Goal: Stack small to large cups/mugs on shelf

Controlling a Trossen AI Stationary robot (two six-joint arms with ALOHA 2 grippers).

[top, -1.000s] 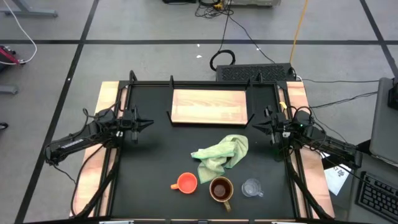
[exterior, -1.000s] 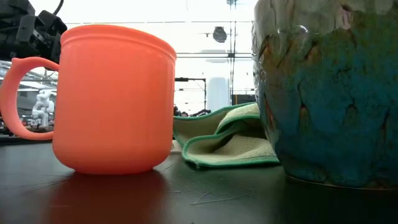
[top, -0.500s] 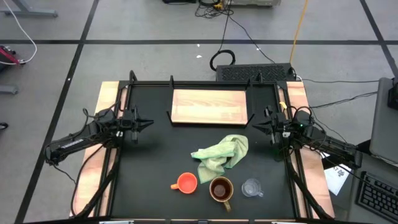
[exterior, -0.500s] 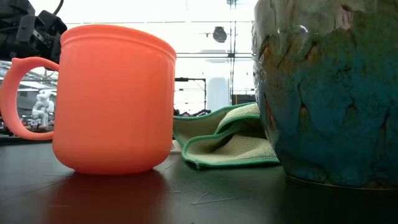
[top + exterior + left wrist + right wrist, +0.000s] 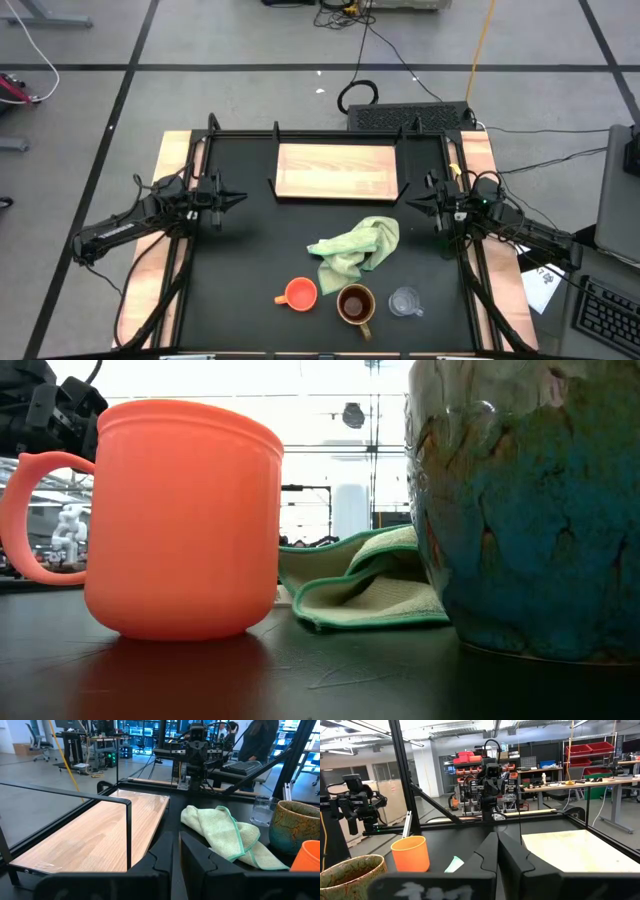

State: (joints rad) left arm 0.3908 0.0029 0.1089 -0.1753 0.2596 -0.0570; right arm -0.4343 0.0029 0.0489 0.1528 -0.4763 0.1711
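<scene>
Grey tiled floor (image 5: 250, 90), cables (image 5: 360, 40), distant workbenches (image 5: 570, 782).

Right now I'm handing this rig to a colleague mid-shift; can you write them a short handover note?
Left gripper and right gripper: fingers shut, empty, parked at the table's sides.
Shelf: bare, at the table's back.
Orange cup, brown mug and glass cup: in a row on the table near the front edge, beside the green cloth.
Done: nothing.
Left: all three cups onto the shelf.

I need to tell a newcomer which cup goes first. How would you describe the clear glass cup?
On the black table, three cups sit in a row along the near edge. The clear glass cup is at the right end, beside the brown mug, and is the only see-through one.
</scene>
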